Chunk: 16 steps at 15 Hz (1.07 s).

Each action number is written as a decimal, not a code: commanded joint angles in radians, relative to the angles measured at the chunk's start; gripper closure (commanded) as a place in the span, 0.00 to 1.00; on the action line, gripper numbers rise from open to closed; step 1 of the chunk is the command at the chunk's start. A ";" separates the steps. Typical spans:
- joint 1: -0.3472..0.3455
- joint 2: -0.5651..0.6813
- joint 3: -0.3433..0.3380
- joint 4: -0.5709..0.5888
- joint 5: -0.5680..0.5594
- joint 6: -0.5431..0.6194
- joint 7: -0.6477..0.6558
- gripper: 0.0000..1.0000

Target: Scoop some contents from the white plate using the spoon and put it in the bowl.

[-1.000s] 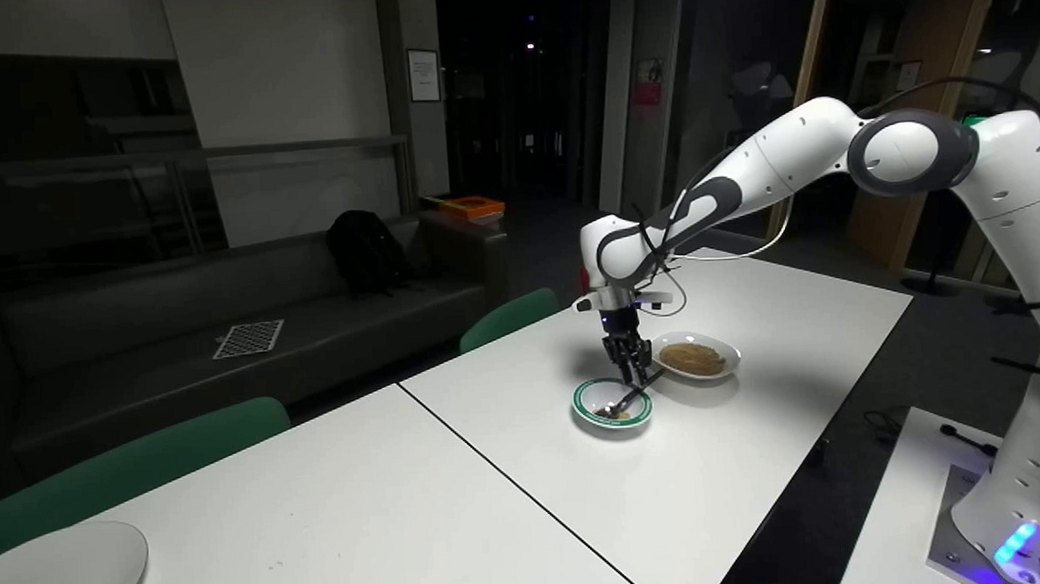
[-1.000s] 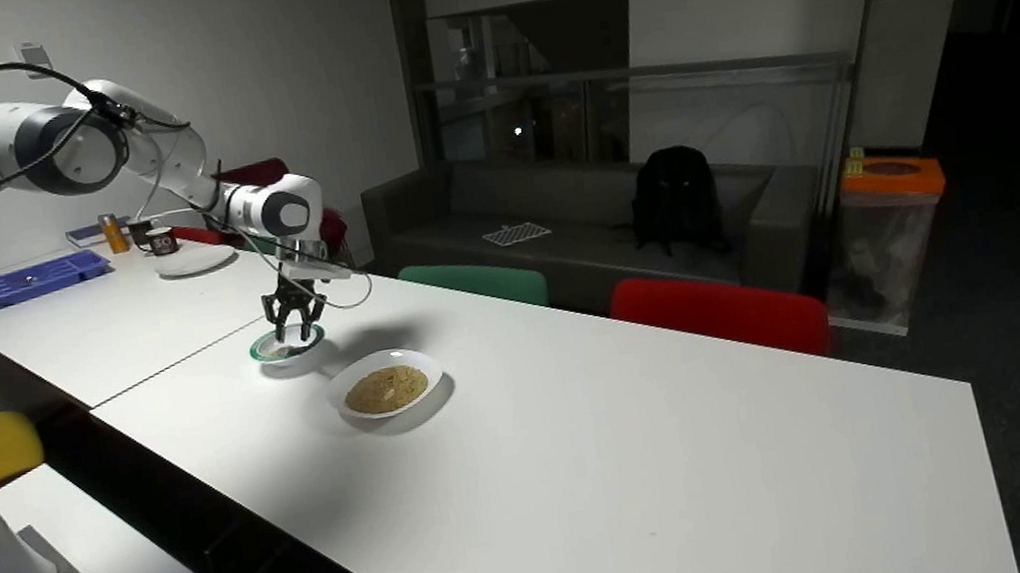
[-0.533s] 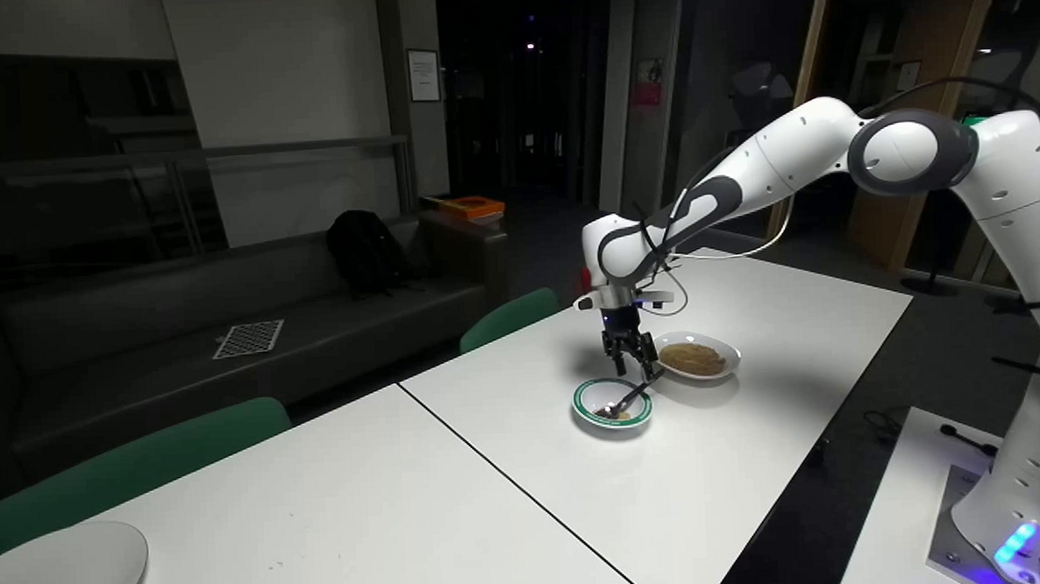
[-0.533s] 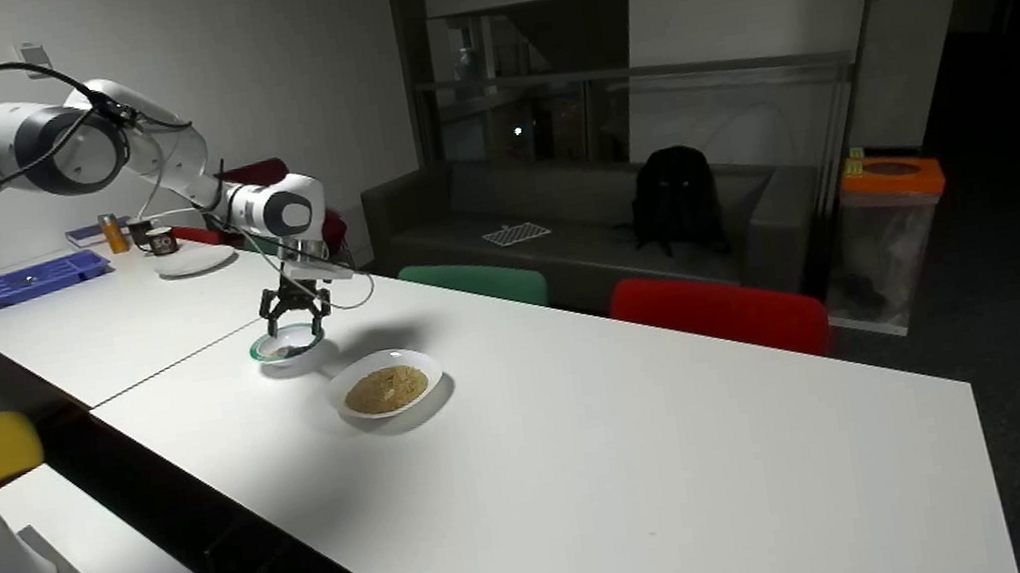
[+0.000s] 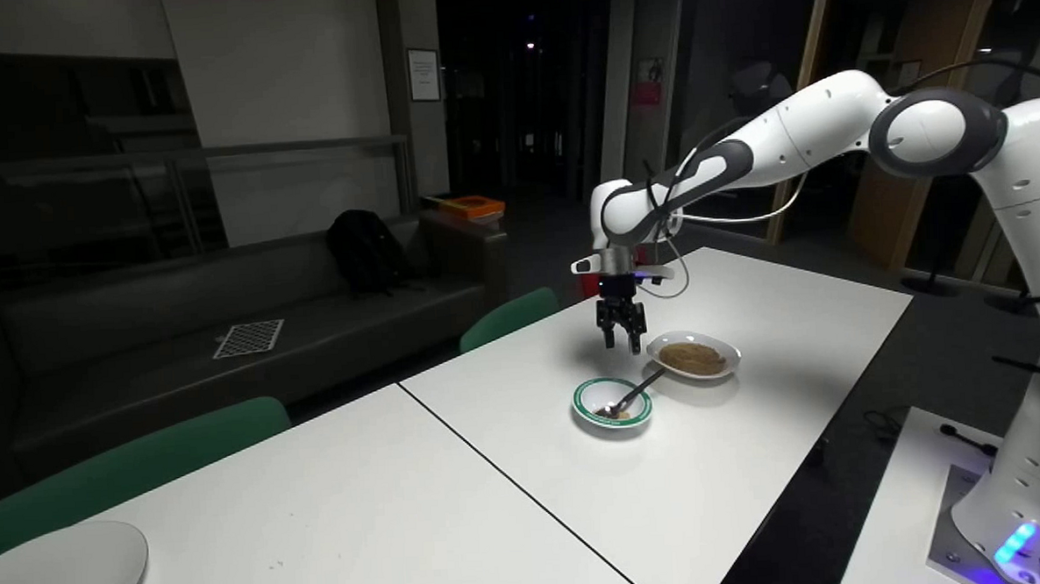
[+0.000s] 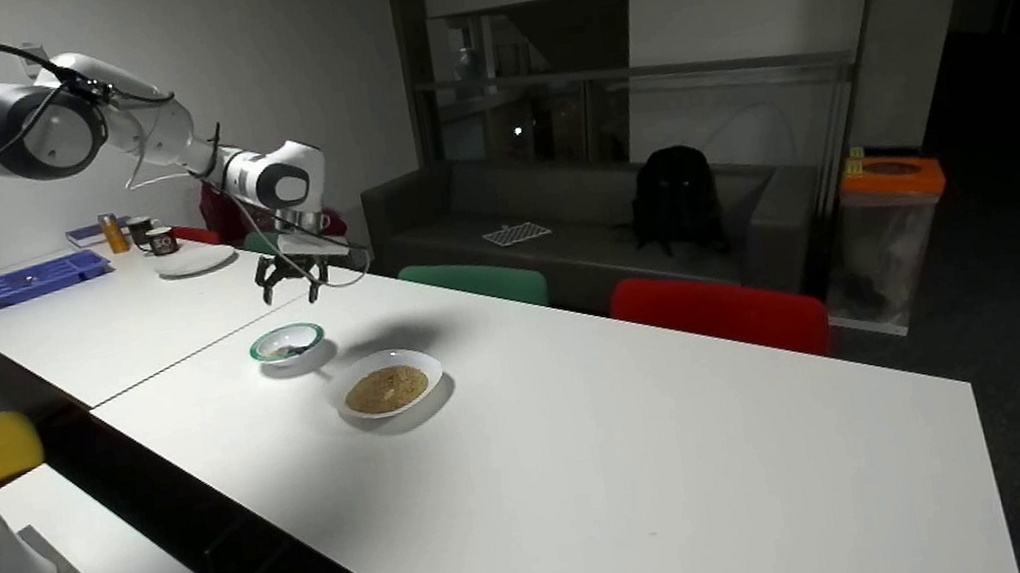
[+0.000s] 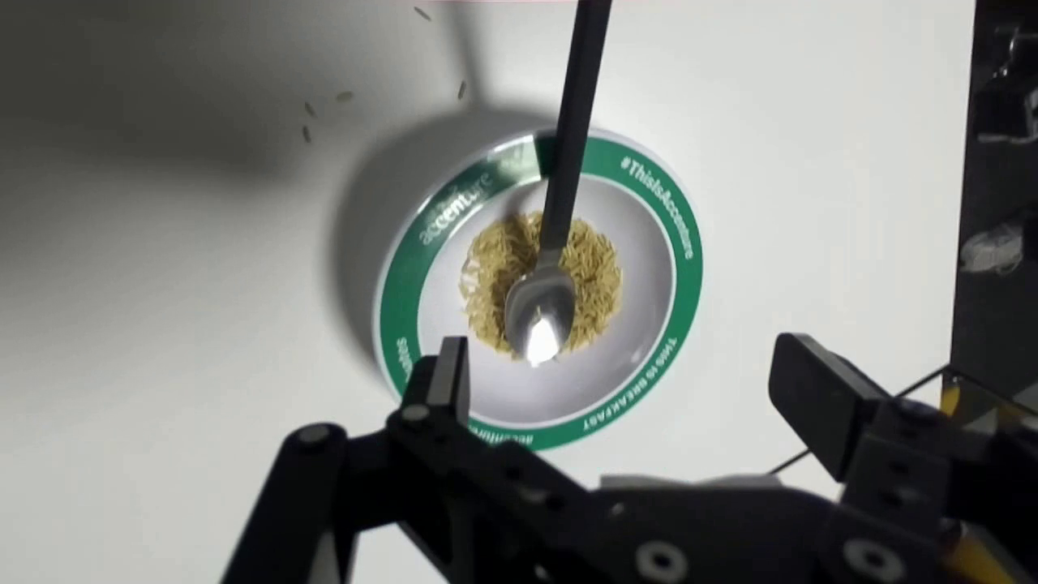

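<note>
The gripper (image 7: 620,361) hangs higher than the bowl (image 7: 401,300) in both exterior views, with its two fingers (image 7: 448,377) set wide apart. Nothing is between them, so it holds nothing. It touches neither the bowl nor the spoon (image 7: 565,182). I think it is up there to keep clear, so it won't bump them.

The spoon is in the bowl. Its head (image 7: 539,302) sits low, on the rice (image 7: 598,280) inside. Its handle (image 7: 580,89) leans on the bowl's rim (image 7: 688,276) and pokes out past it, toward the white plate (image 6: 394,356). The rim props the handle up, so it does not lie flat on the table (image 6: 648,468). I cannot tell if the end of the handle touches the plate, or which way up the head lies.

The white plate is near the bowl, on the side where the handle points. It has a wide patch of rice (image 6: 381,387) in its middle. Being so near to the bowl makes a short trip for the spoon, so less should spill. A few loose grains (image 7: 345,96) lie on the table close by the bowl.

There is rice in the bowl and nothing grips the spoon, so I guess the job is done or very nearly done. If the gripper knocked the handle, the spoon could tip and flick rice out of the bowl.
</note>
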 commanded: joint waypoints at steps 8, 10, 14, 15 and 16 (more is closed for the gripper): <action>-0.095 -0.336 -0.044 -0.163 0.205 0.023 -0.007 0.00; -0.106 -0.388 -0.063 -0.194 0.240 0.021 -0.016 0.00; -0.114 -0.478 -0.107 -0.257 0.300 0.023 -0.035 0.00; -0.113 -0.500 -0.119 -0.274 0.306 0.022 -0.036 0.00; -0.109 -0.514 -0.131 -0.287 0.309 0.021 -0.030 0.00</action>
